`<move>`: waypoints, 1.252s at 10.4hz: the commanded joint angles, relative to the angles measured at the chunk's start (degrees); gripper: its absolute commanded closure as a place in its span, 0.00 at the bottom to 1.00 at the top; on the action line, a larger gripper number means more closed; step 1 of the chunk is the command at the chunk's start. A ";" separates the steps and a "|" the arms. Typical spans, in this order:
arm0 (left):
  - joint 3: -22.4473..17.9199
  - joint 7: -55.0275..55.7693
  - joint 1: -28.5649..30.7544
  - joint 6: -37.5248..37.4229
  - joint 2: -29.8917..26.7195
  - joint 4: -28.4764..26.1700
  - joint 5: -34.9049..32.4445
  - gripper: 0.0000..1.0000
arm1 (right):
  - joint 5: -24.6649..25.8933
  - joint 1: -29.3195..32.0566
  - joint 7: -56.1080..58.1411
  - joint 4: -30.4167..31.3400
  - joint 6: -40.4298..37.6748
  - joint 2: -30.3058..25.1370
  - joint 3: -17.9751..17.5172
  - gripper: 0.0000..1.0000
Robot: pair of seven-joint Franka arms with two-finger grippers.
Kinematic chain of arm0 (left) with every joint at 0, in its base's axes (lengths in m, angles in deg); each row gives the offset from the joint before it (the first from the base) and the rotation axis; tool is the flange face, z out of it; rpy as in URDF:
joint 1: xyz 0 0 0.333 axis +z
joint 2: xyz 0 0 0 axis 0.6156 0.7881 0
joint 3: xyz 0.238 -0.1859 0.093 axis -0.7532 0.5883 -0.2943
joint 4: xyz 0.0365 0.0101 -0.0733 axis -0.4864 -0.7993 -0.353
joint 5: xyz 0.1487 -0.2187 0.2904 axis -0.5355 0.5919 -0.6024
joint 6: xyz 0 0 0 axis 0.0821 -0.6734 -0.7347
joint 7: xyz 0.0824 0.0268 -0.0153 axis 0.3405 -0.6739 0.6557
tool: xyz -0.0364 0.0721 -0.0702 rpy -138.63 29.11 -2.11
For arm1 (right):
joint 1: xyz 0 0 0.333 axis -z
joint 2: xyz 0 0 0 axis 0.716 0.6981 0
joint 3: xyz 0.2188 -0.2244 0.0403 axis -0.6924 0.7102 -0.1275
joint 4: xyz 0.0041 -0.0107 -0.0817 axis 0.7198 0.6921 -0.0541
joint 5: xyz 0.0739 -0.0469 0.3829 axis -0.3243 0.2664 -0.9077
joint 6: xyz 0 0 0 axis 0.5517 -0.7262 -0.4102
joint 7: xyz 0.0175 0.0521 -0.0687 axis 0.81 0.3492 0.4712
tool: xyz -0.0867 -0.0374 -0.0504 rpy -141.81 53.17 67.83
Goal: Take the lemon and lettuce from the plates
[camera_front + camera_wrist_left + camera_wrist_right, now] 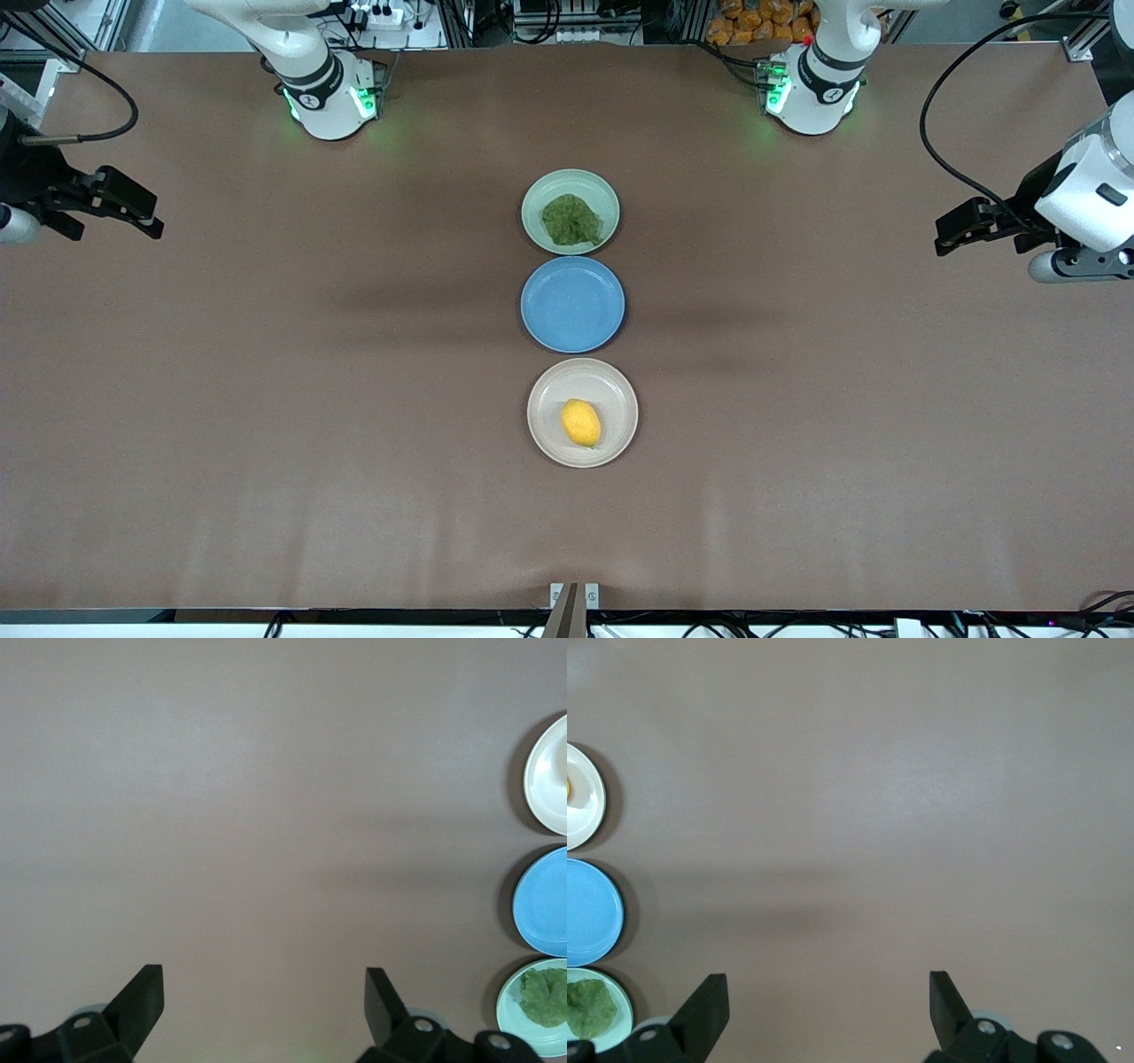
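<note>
Right gripper (133, 213): hung over bare table at the right arm's end, well apart from the plates; its fingers (704, 1010) were spread wide with nothing between them. This arm waited.
Table (266, 399): brown surface, with three plates in a line down its middle.
Mint plate (536, 190): pale green, the farthest of the three from the front camera, just beside the blue plate.
Lettuce (571, 221): dark green crinkled leaf, lay flat on the mint plate, covering much of its middle; also seen in the left wrist view (542, 995) and the right wrist view (588, 1007).
Blue plate (572, 304): sat between the mint plate and the cream plate, with nothing on it.
Cream plate (549, 394): the nearest of the three to the front camera, just beside the blue plate.
Lemon (580, 423): bright yellow and oval, lay on the cream plate, toward the side of it nearer the front camera.
Left gripper (961, 232): hung over bare table at the left arm's end, well apart from the plates; its fingers (381, 1001) were spread wide and held nothing. This arm waited too.
</note>
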 commanded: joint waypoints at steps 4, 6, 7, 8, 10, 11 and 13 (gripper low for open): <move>-0.07 -1.13 0.30 0.13 -0.79 -1.10 -0.72 0.00 | -0.18 0.59 0.78 -0.64 -0.42 0.31 -0.29 0.00; -0.16 -1.13 0.22 0.13 -0.71 -1.10 -0.72 0.00 | -0.26 0.59 0.78 -0.72 -0.42 0.22 -0.29 0.00; -0.07 -1.13 0.22 0.04 -0.97 -1.18 -1.16 0.00 | -0.26 0.59 0.78 -0.64 -0.42 0.31 -0.29 0.00; -0.33 -1.13 0.22 -0.05 -1.06 -1.01 -1.25 0.00 | -0.26 0.59 0.78 -0.72 -0.51 0.31 -0.29 0.00; -0.34 -1.04 0.65 0.04 -0.97 -1.01 -0.21 0.00 | -0.26 0.59 0.78 -0.64 -0.51 0.31 -0.29 0.00; -0.34 -1.13 0.66 0.04 -0.71 -1.09 1.63 0.00 | -0.26 0.59 0.78 -0.64 -0.51 0.31 -0.29 0.00; 0.01 -1.04 -0.39 0.21 1.39 -1.01 2.71 0.00 | -0.26 0.59 0.78 -0.64 -0.59 0.22 -0.29 0.00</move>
